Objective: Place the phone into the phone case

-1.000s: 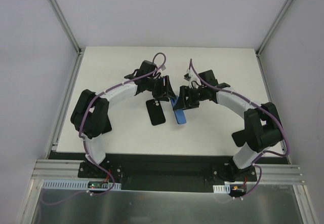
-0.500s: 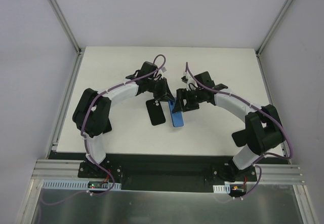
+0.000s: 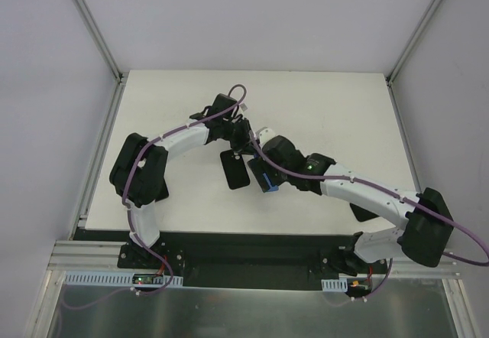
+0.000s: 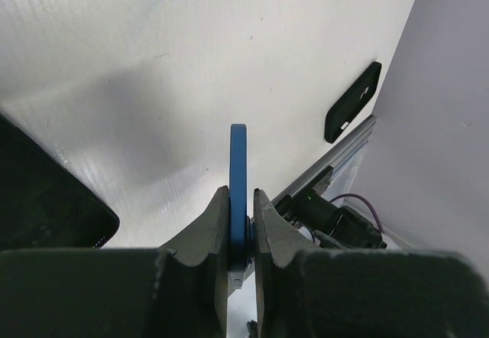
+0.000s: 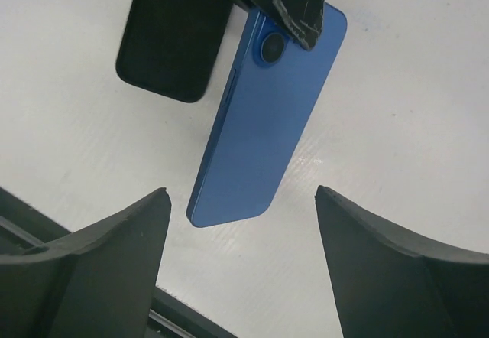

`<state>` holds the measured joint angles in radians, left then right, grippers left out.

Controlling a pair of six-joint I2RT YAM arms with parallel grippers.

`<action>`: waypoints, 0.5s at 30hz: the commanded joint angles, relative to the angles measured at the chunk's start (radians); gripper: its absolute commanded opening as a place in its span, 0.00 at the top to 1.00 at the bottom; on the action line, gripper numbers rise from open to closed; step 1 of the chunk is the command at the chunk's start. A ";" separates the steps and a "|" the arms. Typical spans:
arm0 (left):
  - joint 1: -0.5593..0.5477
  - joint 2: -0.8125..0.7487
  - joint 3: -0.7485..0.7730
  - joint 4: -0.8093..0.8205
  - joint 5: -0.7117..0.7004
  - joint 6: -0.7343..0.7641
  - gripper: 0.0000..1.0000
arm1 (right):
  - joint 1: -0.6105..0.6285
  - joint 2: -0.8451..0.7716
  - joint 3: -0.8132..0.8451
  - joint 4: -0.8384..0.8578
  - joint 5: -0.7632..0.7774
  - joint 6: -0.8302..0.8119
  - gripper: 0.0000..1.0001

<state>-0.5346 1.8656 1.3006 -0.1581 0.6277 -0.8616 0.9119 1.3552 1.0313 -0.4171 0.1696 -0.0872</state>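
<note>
The phone (image 5: 267, 124) shows its blue back and hangs above the table, beside the phone case. My left gripper (image 4: 241, 223) is shut on its camera end; in the left wrist view the phone (image 4: 238, 170) is edge-on between the fingers. In the top view the left gripper (image 3: 248, 141) is just behind the phone (image 3: 264, 180). The phone case (image 3: 235, 168), an all-black shell, lies flat on the table just left of the phone; it also shows in the right wrist view (image 5: 172, 40). My right gripper (image 5: 242, 200) is open wide, looking at the phone's free end without touching it.
The white table (image 3: 328, 116) ends at a black front edge and metal rail (image 3: 252, 265). A second small black flat thing (image 4: 351, 102) lies near that rail, under the right forearm (image 3: 367, 189). Grey walls close in the left, back and right sides.
The right arm has left the phone's right side, stretched low and swung over it, its gripper now open. The left gripper has closed on the phone, shifted slightly toward the case.
</note>
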 commanded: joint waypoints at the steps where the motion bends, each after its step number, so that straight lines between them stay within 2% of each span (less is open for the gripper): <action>1: 0.015 -0.043 0.040 -0.018 0.004 -0.054 1.00 | 0.090 -0.005 -0.010 -0.011 0.293 -0.035 0.22; 5: 0.015 -0.057 0.034 -0.027 0.001 -0.083 1.00 | 0.183 0.091 0.045 -0.063 0.450 -0.052 0.27; 13: 0.015 -0.072 0.026 -0.054 -0.023 -0.117 1.00 | 0.292 0.280 0.180 -0.161 0.605 -0.029 0.40; 15: 0.015 -0.072 0.026 -0.063 -0.025 -0.122 1.00 | 0.301 0.318 0.196 -0.187 0.652 -0.023 0.46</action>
<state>-0.5282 1.8645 1.3006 -0.2012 0.5911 -0.9401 1.1934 1.6268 1.1515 -0.5262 0.6682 -0.1230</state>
